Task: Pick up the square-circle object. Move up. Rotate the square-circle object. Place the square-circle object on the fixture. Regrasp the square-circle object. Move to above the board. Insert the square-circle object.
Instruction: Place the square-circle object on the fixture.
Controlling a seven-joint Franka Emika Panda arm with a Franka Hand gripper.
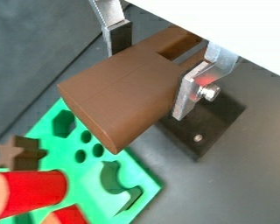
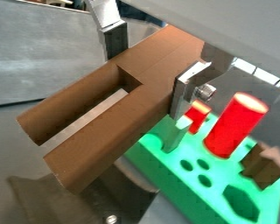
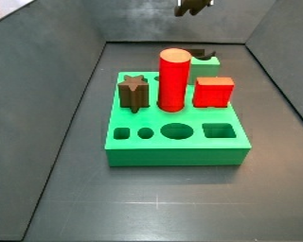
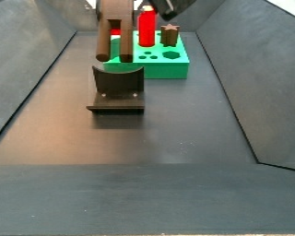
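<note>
My gripper [image 1: 154, 74] is shut on the square-circle object [image 1: 119, 92], a long dark brown bar with a slot cut in one end [image 2: 95, 114]. The silver fingers [image 2: 187, 92] clamp its flat sides in both wrist views. In a side view the bar [image 4: 103, 41] hangs nearly upright just above the fixture [image 4: 117, 88], apart from it. The fixture's dark base [image 1: 201, 131] lies under the held bar. The bright green board [image 3: 180, 132] with its holes sits beyond the fixture [image 3: 207, 62]. In that side view only the gripper's tip [image 3: 192, 6] shows at the top edge.
On the board stand a red cylinder [image 3: 174, 80], a red cube [image 3: 214, 92] and a short brown star peg [image 3: 133, 93]. Grey sloping walls [image 4: 40, 83] close in the dark floor on both sides.
</note>
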